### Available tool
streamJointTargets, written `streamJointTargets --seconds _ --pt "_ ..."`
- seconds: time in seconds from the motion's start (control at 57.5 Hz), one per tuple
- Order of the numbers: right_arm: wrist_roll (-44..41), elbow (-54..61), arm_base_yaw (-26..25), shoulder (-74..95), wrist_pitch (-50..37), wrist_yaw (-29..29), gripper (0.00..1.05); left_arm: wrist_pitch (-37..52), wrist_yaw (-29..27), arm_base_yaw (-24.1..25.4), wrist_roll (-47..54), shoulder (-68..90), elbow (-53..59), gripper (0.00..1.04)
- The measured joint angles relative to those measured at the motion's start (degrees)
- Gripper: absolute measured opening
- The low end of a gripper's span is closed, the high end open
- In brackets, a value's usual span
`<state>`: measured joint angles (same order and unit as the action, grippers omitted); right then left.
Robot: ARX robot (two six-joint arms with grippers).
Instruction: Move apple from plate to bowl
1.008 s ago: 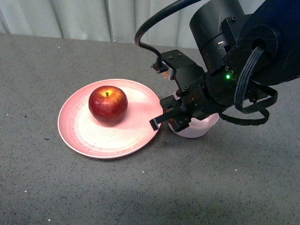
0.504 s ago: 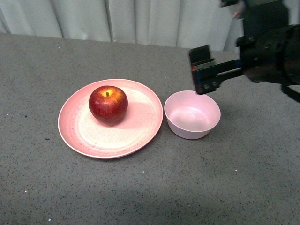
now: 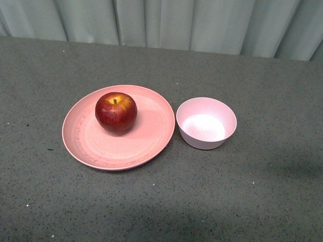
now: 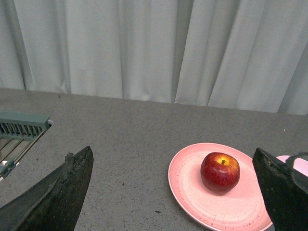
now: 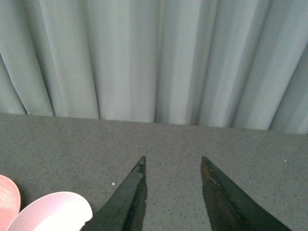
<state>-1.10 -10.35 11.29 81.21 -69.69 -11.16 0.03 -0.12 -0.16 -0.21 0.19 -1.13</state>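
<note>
From the front we saw the apple (image 3: 116, 112) on the plate (image 3: 86, 146), with the bowl (image 3: 206, 123) just beside it. At the left wrist, our left gripper (image 4: 172, 150) gaped wide and empty, the apple ahead. At the right wrist, our right gripper (image 5: 173, 158) stood part-open and empty, with no apple in sight.

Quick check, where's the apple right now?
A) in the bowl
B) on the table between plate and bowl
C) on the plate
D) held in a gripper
C: the apple sits upright on the plate, stem up, and the bowl beside it is empty.
</note>
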Motion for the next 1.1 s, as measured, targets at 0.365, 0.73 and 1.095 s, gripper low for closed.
streamJointTargets --seconds 0.365,0.73,1.095 --pt "0.5 7.2 -5.8 -25.0 17.6 5.8 0.01 0.0 0.0 0.0 0.0 0.0 0.0 0.98" --pt "0.5 9.6 -11.1 -40.3 30.2 11.0 0.01 0.0 0.0 0.0 0.0 0.0 0.0 0.98" --pt "0.5 10.0 -11.1 -53.3 42.0 11.1 0.01 0.0 0.0 0.0 0.0 0.0 0.0 0.98"
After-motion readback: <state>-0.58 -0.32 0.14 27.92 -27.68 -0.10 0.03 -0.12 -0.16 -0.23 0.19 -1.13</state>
